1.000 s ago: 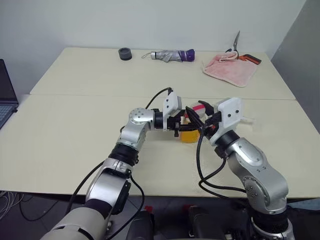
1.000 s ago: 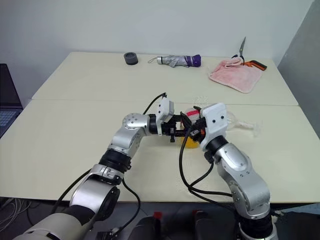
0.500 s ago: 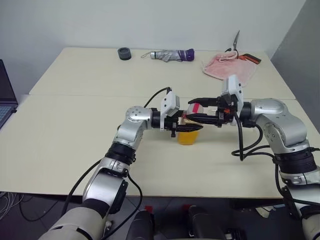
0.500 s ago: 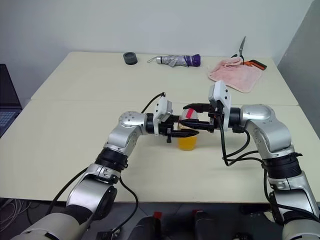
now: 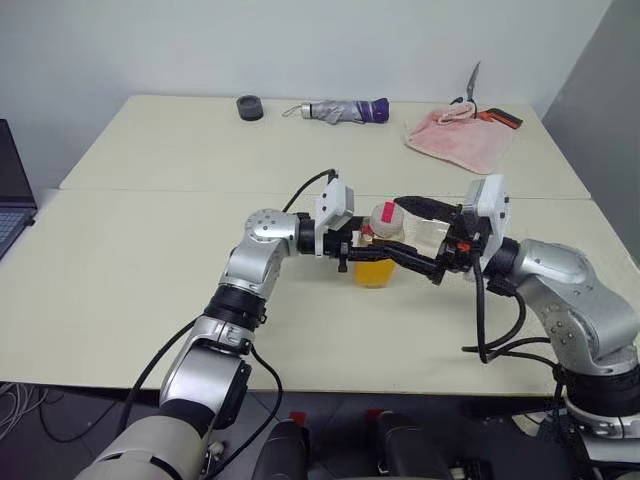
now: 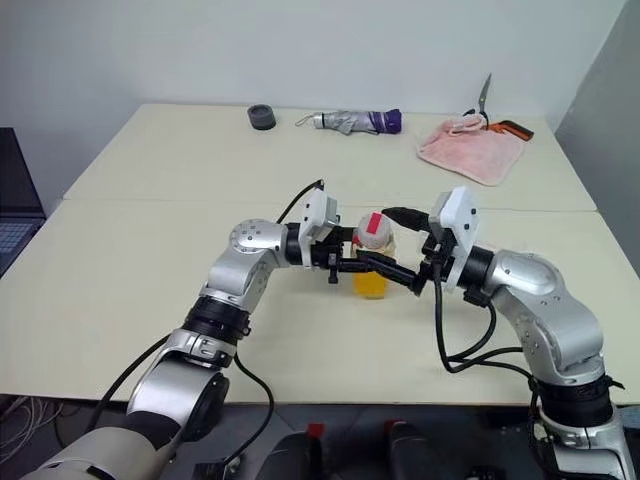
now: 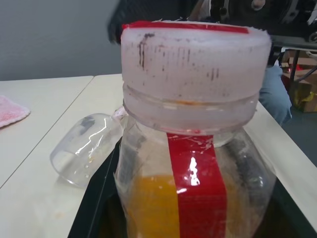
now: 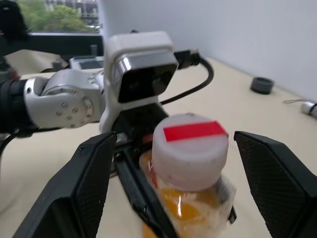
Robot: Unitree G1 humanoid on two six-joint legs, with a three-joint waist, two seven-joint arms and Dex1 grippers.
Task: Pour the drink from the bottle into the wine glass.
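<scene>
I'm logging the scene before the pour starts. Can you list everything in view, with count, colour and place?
bottle: one, clear with white cap and red strip, mid-table, held upright
drink: orange-yellow, in the bottle's lower part
wine glass: one, clear, lying on its side on the table to the right of the bottle
table: one, cream, seam across the middle
cap-like ring: one, dark grey, far edge
folded umbrella: one, grey and purple, far edge
cloth: one, pink, far right corner
scissors: one pair, orange-and-black handles, on the cloth
laptop: one, dark, at the left edge
left gripper: black, shut on the bottle
right gripper: black, open, fingers either side of the cap
</scene>
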